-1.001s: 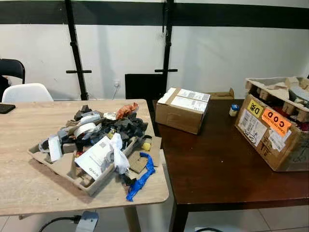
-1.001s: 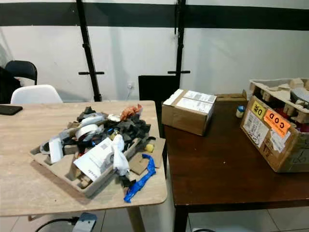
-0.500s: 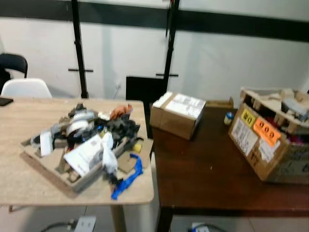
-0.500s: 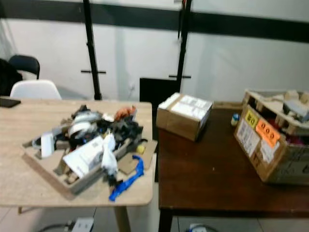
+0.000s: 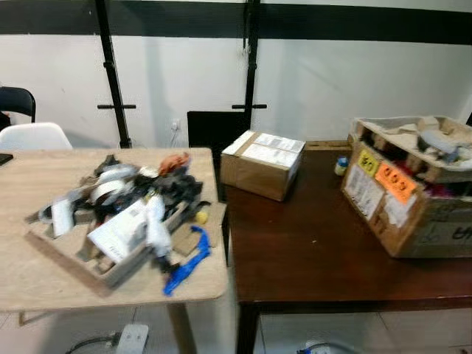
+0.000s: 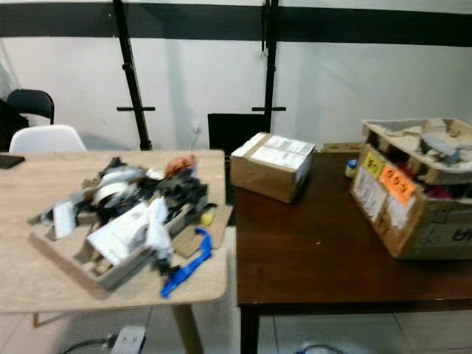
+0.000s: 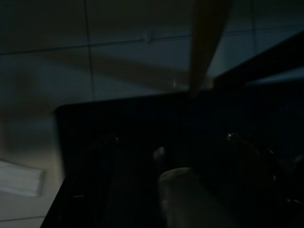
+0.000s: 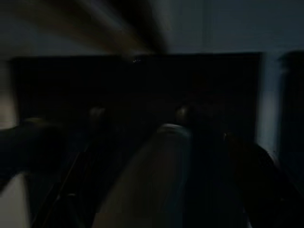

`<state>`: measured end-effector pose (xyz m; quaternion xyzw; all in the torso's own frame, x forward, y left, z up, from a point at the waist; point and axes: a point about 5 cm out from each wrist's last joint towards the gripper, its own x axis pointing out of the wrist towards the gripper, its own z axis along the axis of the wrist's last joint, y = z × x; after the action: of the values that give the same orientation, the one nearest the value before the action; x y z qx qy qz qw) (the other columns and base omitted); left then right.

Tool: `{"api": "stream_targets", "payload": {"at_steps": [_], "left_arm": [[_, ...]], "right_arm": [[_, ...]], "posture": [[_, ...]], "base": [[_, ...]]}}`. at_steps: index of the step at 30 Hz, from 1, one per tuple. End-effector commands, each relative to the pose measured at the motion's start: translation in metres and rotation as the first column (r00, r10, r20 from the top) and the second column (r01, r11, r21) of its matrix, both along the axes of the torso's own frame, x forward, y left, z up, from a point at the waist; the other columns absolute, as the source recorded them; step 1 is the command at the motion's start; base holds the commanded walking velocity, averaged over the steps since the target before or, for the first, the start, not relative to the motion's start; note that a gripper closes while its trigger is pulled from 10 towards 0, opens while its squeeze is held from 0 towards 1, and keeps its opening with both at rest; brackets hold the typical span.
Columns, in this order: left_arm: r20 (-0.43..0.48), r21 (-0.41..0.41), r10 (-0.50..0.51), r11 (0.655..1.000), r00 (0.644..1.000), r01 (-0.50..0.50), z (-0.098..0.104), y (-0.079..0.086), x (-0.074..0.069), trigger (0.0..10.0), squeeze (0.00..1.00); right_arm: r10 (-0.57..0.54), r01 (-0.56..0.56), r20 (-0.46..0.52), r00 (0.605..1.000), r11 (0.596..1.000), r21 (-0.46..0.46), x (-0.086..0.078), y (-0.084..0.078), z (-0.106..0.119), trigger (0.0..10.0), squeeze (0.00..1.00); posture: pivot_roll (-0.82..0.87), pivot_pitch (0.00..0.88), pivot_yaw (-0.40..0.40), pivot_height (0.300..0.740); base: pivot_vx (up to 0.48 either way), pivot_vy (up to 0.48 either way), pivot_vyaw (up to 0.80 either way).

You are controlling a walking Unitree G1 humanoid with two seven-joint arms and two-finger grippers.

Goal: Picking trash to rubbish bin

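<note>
A heap of trash (image 5: 125, 210) lies on a moulded cardboard tray (image 5: 109, 271) on the light wooden table (image 5: 29, 287). In it are white tape rolls, black scraps, a white printed paper (image 5: 118, 230) and an orange wrapper (image 5: 174, 161). A blue strip (image 5: 184, 262) hangs off the heap toward the table's front corner. My left gripper (image 7: 175, 161) and right gripper (image 8: 161, 156) are moving in deep shade over a tiled floor.
A dark wooden table (image 5: 310, 243) adjoins on the right. It holds a sealed carton (image 5: 259, 164), a small bottle (image 5: 341, 165) and a big open box (image 5: 405, 199) with orange stickers. White chair (image 5: 33, 136) and black poles (image 5: 109, 74) stand behind. A power strip (image 5: 131, 339) lies on the floor.
The whole picture has shifted left and blurred, so the camera has turned right. Nothing on the tables has moved.
</note>
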<state>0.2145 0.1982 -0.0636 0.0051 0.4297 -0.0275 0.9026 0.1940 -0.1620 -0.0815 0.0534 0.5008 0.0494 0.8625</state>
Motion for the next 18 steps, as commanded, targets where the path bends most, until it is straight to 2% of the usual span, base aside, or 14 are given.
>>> {"api": "stream_targets", "payload": {"at_steps": [1, 3, 8, 10, 12, 13, 14, 15, 16, 18], "left_arm": [[-0.001, 0.025, -0.036, 0.999, 0.999, 0.036, 0.0, -0.001, 0.0, 10.0, 0.0], [0.018, 0.059, -0.084, 0.995, 0.996, 0.083, 0.001, -0.002, 0.0, 10.0, 0.0], [0.04, 0.081, -0.136, 0.988, 0.99, 0.132, 0.002, -0.003, 0.001, 10.0, 0.0], [0.017, 0.144, -0.256, 0.957, 0.967, 0.251, 0.003, -0.004, 0.003, 10.0, 0.0], [0.035, 0.177, -0.427, 0.893, 0.904, 0.415, 0.01, -0.01, 0.009, 10.0, 0.0], [0.035, 0.177, -0.427, 0.893, 0.904, 0.415, 0.01, -0.01, 0.009, 10.0, 0.0], [0.05, 0.134, -0.556, 0.827, 0.83, 0.546, 0.016, -0.018, 0.013, 10.0, 0.0], [0.056, 0.111, -0.587, 0.808, 0.808, 0.579, 0.017, -0.021, 0.013, 10.0, 0.0], [0.056, 0.111, -0.587, 0.808, 0.808, 0.579, 0.017, -0.021, 0.013, 10.0, 0.0], [0.086, 0.057, -0.707, 0.707, 0.702, 0.705, 0.027, -0.031, 0.015, 10.0, 0.0]], "right_arm": [[-0.002, 0.002, 0.009, 1.0, 1.0, -0.018, 0.003, -0.007, 0.002, 10.0, 0.0], [-0.003, 0.003, 0.009, 1.0, 1.0, -0.02, 0.003, -0.007, 0.002, 10.0, 0.0], [-0.003, 0.003, 0.004, 1.0, 1.0, -0.023, 0.0, -0.009, 0.001, 10.0, 0.0], [0.006, -0.006, 0.003, 1.0, 1.0, -0.029, -0.001, -0.01, 0.0, 10.0, 0.0], [0.065, -0.064, 0.007, 0.998, 0.997, -0.049, -0.001, -0.012, 0.001, 10.0, 0.0], [0.065, -0.064, 0.007, 0.998, 0.997, -0.049, -0.001, -0.012, 0.001, 10.0, 0.0], [0.124, -0.123, 0.011, 0.992, 0.99, -0.063, -0.001, -0.014, 0.001, 10.0, 0.0], [0.137, -0.136, 0.011, 0.991, 0.989, -0.065, -0.001, -0.015, 0.001, 10.0, 0.0], [0.137, -0.136, 0.011, 0.991, 0.989, -0.065, -0.001, -0.015, 0.001, 10.0, 0.0], [0.164, -0.163, 0.016, 0.986, 0.984, -0.067, 0.0, -0.018, 0.003, 10.0, 0.0]], "posture": [[0.1, 0.0, -0.029, 0.74], [0.1, 0.0, -0.028, 0.74], [0.1, 0.0, -0.029, 0.74], [0.1, 0.0, -0.031, 0.74], [0.1, 0.0, -0.037, 0.74], [0.1, 0.0, -0.037, 0.74], [0.1, 0.0, -0.041, 0.74], [0.1, 0.0, -0.041, 0.74], [0.1, 0.0, -0.041, 0.74], [0.1, 0.0, -0.043, 0.74]], "base": [[0.0, 0.0, 0.0], [0.0, 0.0, 0.0], [0.0, 0.0, 0.0], [0.0, 0.0, 0.0], [0.0, 0.0, 0.0], [0.0, 0.0, 0.0], [0.0, 0.0, 0.0], [0.0, 0.0, 0.0], [0.0, 0.0, 0.0], [0.0, 0.0, 0.0]]}}
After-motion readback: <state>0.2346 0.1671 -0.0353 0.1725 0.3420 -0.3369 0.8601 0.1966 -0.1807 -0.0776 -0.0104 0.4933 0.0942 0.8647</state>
